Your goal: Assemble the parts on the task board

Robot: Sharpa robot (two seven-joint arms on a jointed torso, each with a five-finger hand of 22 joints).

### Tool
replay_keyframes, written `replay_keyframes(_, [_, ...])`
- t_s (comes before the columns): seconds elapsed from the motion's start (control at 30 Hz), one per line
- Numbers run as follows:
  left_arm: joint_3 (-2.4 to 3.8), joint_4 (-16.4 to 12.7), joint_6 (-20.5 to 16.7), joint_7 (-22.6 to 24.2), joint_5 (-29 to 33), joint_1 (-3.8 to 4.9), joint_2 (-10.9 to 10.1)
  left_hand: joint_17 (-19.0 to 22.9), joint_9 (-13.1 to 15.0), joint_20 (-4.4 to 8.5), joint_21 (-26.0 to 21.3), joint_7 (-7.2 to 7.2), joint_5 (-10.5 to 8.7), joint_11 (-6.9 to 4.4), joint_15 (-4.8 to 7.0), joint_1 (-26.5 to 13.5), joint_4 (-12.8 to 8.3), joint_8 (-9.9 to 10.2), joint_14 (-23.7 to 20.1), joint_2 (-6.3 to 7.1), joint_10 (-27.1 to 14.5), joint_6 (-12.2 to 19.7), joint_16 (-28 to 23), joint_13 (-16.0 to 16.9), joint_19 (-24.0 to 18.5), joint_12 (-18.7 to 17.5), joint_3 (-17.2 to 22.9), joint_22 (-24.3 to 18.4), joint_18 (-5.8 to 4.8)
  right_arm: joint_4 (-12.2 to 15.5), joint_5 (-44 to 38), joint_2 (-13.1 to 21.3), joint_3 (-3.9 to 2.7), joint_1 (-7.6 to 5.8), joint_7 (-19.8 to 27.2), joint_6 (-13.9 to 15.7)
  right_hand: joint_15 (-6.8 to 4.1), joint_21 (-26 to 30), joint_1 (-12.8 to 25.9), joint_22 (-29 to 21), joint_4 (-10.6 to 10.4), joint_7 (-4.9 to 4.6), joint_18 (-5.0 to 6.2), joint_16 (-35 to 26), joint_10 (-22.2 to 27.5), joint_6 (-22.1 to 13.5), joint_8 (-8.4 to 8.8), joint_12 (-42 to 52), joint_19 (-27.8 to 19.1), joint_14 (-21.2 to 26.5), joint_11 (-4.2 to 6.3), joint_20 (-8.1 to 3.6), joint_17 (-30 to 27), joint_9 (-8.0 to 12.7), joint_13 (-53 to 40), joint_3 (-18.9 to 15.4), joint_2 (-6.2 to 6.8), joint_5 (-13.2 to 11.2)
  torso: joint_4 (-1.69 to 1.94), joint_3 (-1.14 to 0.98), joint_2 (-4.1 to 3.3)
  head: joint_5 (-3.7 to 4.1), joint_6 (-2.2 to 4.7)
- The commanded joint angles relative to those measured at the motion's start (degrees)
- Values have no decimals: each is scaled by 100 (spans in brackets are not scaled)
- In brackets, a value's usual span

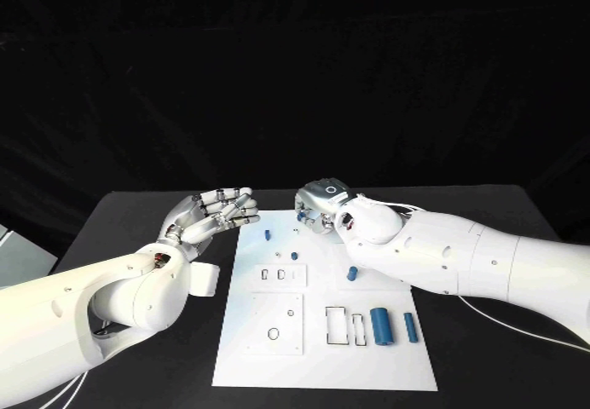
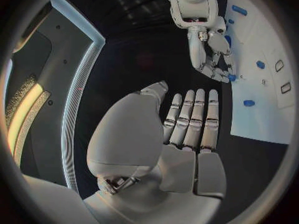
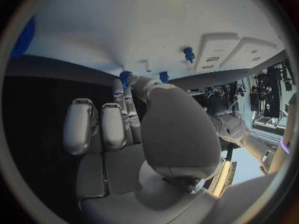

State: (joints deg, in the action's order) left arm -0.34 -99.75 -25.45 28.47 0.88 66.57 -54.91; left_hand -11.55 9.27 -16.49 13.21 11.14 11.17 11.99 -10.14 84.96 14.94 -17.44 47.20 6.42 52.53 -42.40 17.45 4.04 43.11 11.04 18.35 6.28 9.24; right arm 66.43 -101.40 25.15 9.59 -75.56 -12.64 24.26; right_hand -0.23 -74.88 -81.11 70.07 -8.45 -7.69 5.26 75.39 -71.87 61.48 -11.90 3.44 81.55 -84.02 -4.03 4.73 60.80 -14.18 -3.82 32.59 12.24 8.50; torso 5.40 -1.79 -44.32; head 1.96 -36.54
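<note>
Board: white rectangular plate task board (image 1: pixel 326 362) lies flat on the black table (image 1: pixel 123 213), its near edge closest to the head camera, its far edge up between the 2 hands.
Near parts: 2 blue cylinders lie side by side on the board's near right part, a thick one (image 1: pixel 381 325) and a thinner one (image 1: pixel 411 327), just beside a pair of upright rectangular slots (image 1: pixel 344 325).
Middle parts: small blue peg (image 1: pixel 352 273) lies near the right arm; another small blue piece (image 1: pixel 295 255) sits beside the 2 small framed recesses (image 1: pixel 281 274).
Far parts: small blue piece (image 1: pixel 268 233) lies near the board's far left corner.
Left hand: silver left hand (image 1: pixel 209 215) is raised off the board's far left corner, palm open, fingers straight and close together, holding nothing; the left wrist view shows the same flat hand (image 2: pixel 187 129).
Right hand: silver right hand (image 1: pixel 322 207) reaches down at the board's far edge; in the right wrist view its fingertips (image 3: pixel 127 82) pinch a small blue part (image 3: pixel 124 76) against the white board, while its other fingers are curled in.
</note>
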Motion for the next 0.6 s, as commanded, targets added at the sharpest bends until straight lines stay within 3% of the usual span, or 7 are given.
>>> replay_keyframes(0.03, [6, -15, 111, 24, 7, 17, 10, -20, 12, -2, -1, 378, -29, 0, 3, 1, -3, -39, -48, 64, -39, 55, 46, -7, 9, -32, 56, -10, 90, -18, -43, -23, -2, 3, -28, -188, 0, 2, 26, -15, 3, -42, -111, 30, 12, -14, -27, 7, -6, -135, -29, 17, -7, -11, -4, 56, 52, 23, -1, -1, -6, -2, 6])
replay_keyframes(0.6, [6, -2, 121, -11, 7, 36, 16, -23, 12, -3, -1, 378, -30, 0, 3, 1, -6, -44, -52, 66, -40, 59, 50, -8, 9, -33, 64, -11, 90, -172, -65, -123, -1, 0, 21, -214, 69, 105, 140, -124, 31, -120, -80, 13, 252, -226, 59, -4, -111, -88, -109, 65, -111, -55, 14, 150, 162, 21, -6, -2, -11, -22, 18])
